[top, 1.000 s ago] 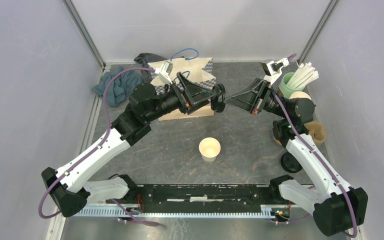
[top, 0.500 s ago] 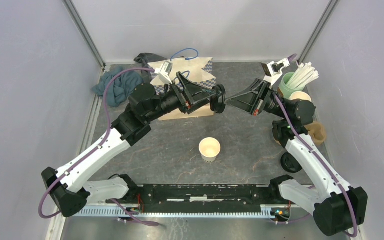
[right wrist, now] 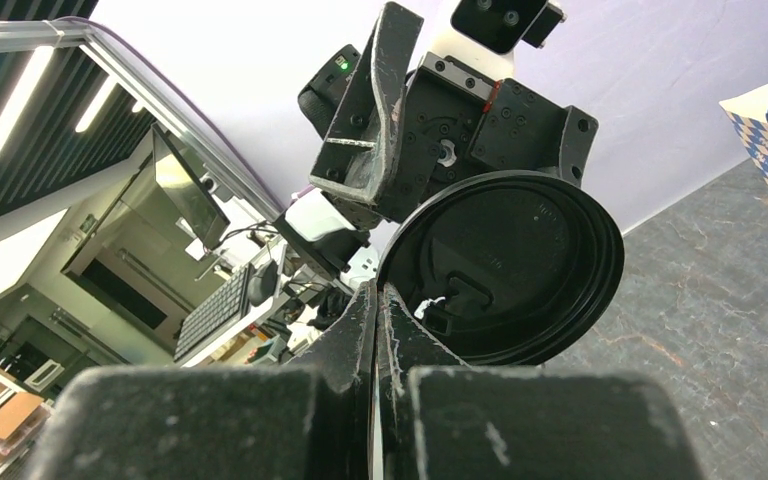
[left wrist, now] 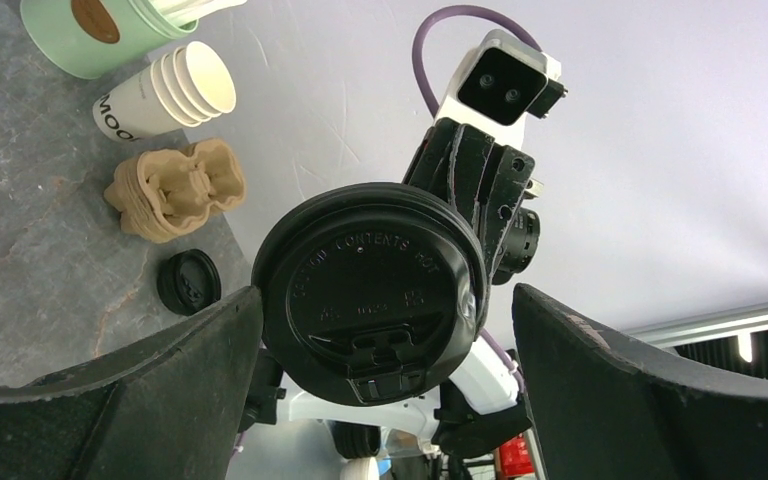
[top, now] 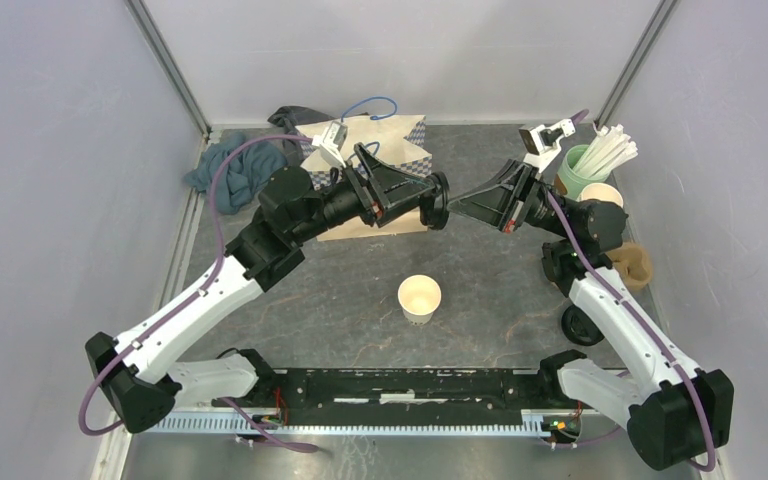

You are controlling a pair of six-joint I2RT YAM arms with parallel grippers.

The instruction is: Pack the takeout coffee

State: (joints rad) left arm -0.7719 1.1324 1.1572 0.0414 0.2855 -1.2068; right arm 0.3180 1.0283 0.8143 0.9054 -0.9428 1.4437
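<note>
Black lid [top: 437, 203] hangs in mid-air, pinched at its rim by the right gripper [top: 455, 208]; the left gripper [top: 422, 198] gapes wide around it. At six o'clock from it, the cream cup [top: 419, 297] stands lidless on the tabletop [top: 500, 290].

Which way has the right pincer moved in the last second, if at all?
Hardly at all: the right pincer, shut on the black lid, has stayed put, no nearer the lidless cup standing mid-table.

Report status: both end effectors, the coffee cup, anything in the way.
Right end effector shut on black lid. Left end effector open, straddling that lid. Cup on table, lidless. Nothing stands over it.
</note>
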